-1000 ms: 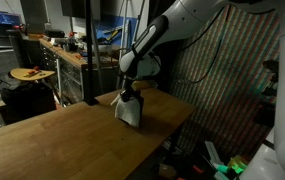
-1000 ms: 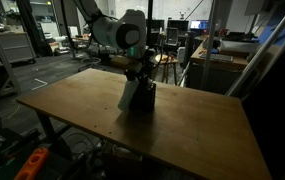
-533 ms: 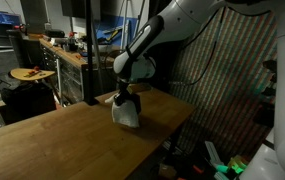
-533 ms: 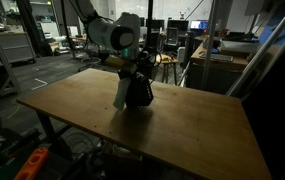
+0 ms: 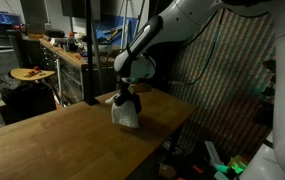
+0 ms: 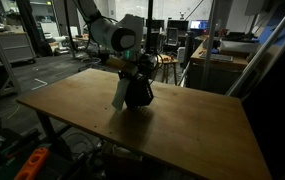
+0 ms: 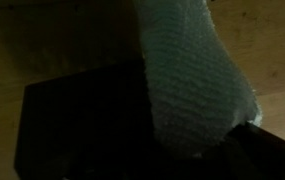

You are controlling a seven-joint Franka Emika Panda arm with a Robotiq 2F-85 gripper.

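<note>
Since a second ago my claw (image 6: 134, 76) and the pale ribbed cloth (image 7: 192, 70) have shifted slightly across the surface (image 6: 72, 108). The cloth drapes against the dark box (image 6: 141, 96). The claw is clamped.

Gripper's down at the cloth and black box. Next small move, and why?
Probably a short move sideways, then opening the gripper. The gripper sits on top of the cloth, which drapes against the black box on the table; the wrist view shows cloth over box. The jaws are shut, so opening them would let go of the cloth.
</note>
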